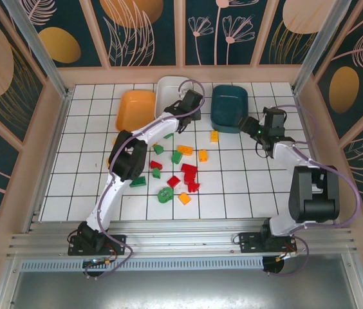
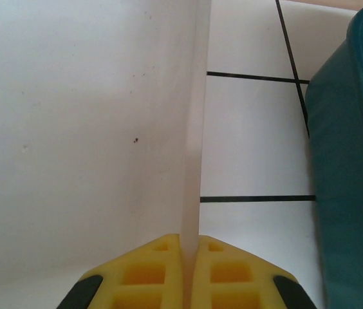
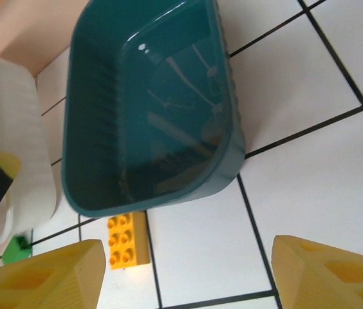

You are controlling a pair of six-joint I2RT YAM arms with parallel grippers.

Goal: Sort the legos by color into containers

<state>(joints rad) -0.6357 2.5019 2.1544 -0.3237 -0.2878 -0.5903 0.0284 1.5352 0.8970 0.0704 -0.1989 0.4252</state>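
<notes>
The white bin is clamped at its wall by the left gripper (mostly cut off below), while the right gripper is held wide near the teal bin and an orange brick.

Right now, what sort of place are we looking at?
Probably a lab robot cell: white tiled table inside an aluminium frame with printed wall panels, left arm and right arm bolted at its near edge, plus orange bin, white bin, teal bin and loose legos.
</notes>
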